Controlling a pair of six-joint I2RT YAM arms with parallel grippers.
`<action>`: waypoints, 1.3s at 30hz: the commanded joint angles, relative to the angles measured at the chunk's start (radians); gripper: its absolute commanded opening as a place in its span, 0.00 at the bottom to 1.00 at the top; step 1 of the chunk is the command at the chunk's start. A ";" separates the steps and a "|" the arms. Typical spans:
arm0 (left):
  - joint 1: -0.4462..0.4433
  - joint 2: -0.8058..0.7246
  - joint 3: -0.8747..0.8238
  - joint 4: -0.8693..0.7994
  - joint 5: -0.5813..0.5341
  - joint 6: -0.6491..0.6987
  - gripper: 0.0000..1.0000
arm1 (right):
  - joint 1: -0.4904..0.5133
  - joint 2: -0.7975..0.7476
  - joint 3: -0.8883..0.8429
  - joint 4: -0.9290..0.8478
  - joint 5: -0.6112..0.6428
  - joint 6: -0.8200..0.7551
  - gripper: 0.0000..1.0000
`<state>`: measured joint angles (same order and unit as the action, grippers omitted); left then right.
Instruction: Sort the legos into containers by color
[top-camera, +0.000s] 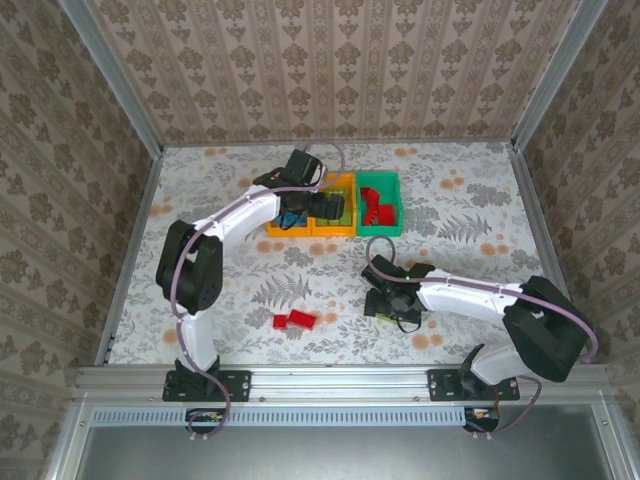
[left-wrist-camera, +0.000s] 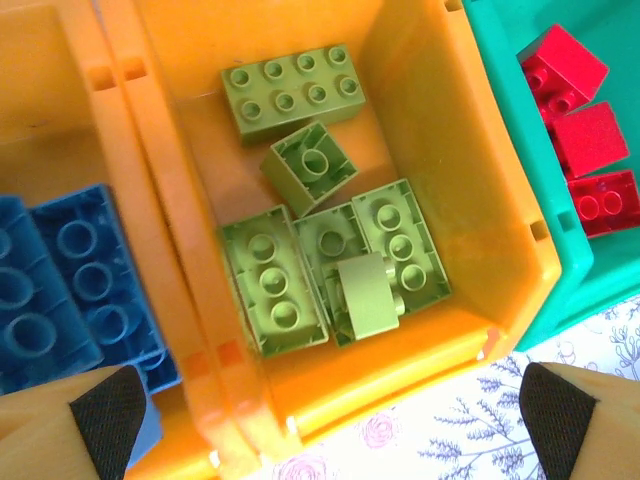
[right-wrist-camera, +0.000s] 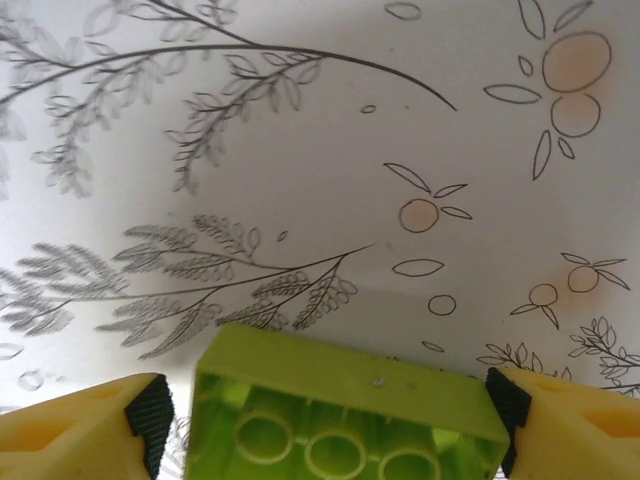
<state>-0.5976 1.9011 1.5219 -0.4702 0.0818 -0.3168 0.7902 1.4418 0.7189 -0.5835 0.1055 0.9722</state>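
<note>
Wide open, empty, the left end effector (left-wrist-camera: 333, 415) has the bin (left-wrist-camera: 450, 150) below; right end effector (right-wrist-camera: 328, 415) straddles green brick (right-wrist-camera: 340, 385), grip unclear; next squeeze, lift.

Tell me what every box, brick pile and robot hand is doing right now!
left gripper: open, above the middle orange bin.
right gripper: fingers either side of a lime brick; grip unclear.
left orange bin: holds blue bricks.
middle orange bin: holds lime bricks.
green bin: holds red bricks.
loose red bricks: lying on the table, unsorted.
</note>
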 joint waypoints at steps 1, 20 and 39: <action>0.003 -0.102 -0.050 0.065 -0.034 0.004 1.00 | 0.008 0.033 0.022 -0.036 0.005 0.029 0.78; 0.015 -0.411 -0.448 0.063 -0.109 -0.012 1.00 | -0.135 0.100 0.382 0.099 -0.020 -0.209 0.58; -0.147 -0.551 -0.687 0.017 -0.058 -0.138 1.00 | -0.271 0.606 0.988 0.055 -0.111 -0.286 0.60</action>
<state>-0.7166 1.3663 0.8631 -0.4023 0.0143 -0.4030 0.5297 2.0075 1.6520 -0.4808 0.0113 0.7017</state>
